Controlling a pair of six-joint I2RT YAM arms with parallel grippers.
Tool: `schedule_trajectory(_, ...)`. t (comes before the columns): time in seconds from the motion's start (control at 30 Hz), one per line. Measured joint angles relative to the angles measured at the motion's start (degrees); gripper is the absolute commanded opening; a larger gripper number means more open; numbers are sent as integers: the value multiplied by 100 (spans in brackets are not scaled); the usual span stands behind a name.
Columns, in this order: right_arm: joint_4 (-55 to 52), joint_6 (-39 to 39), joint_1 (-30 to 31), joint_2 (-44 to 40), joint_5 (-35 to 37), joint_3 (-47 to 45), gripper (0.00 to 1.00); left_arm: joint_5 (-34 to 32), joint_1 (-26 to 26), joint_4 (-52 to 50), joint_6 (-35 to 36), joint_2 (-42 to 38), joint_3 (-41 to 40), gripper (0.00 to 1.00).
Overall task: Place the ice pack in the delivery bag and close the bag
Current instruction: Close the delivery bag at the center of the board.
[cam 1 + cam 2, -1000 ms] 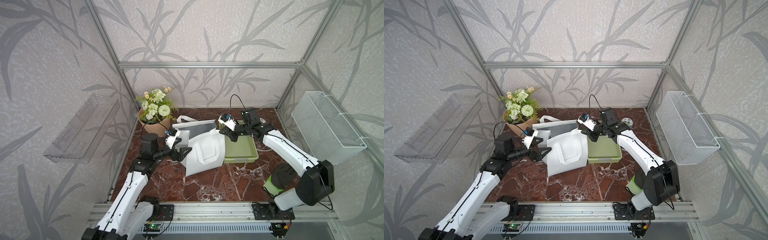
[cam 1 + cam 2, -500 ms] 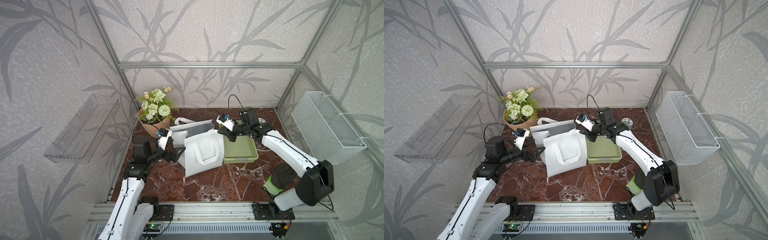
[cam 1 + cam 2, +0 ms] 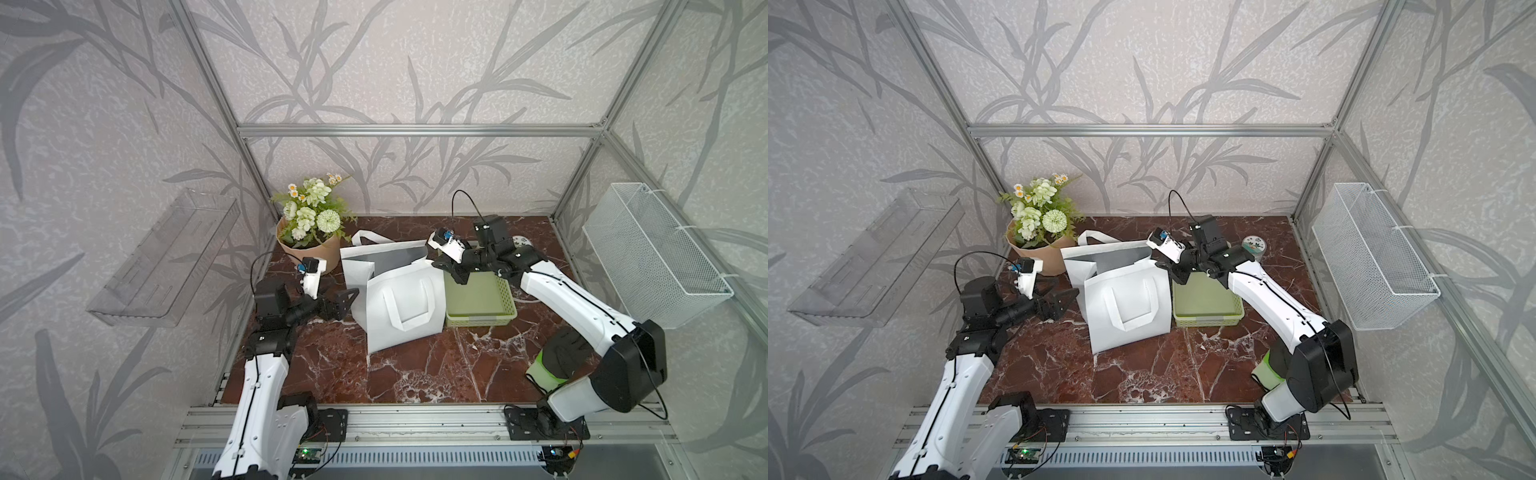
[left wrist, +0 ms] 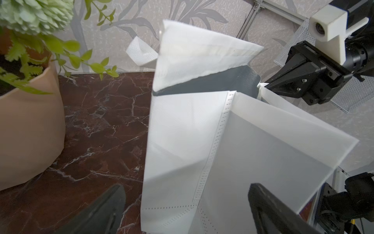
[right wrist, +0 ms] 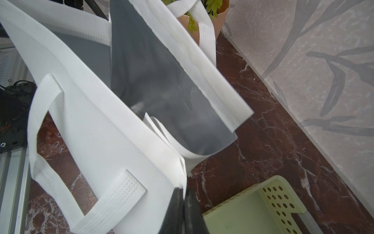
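Shows delivery bag (image 3: 399,307) upright, long axis vertical, mouth up. Pinches its rim corner with right gripper (image 3: 435,262); holds left gripper (image 3: 337,294) spread wide alongside.

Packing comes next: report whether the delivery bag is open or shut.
Open. The delivery bag shows silver lining between parted white walls; the right gripper pinches its rim.

Bright, even, soft light, faint shadows; top views bowed at edges; delivery bag (image 4: 178,131) slightly blurred close-up.
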Motion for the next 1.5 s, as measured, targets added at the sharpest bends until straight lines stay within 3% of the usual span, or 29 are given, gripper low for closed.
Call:
schedule_trajectory(0.37, -33, 20, 2, 48, 122, 46, 6, 400, 20, 925, -210, 1088, 291, 100)
schedule_trajectory(0.5, -35, 22, 2, 55, 140, 48, 6, 654, 20, 1143, -372, 1266, 387, 94)
schedule_trajectory(0.7, -74, 39, 2, 96, 332, 103, 6, 953, -140, 1180, -601, 1064, 374, 92)
schedule_trajectory(1.13, -149, 81, 197, 363, 741, 363, 6, 973, -929, 1143, -957, 706, 227, 100)
schedule_trajectory(1.5, -175, 153, 334, 509, 1222, 553, 6, 920, -1071, 1010, -1115, 208, 17, 100)
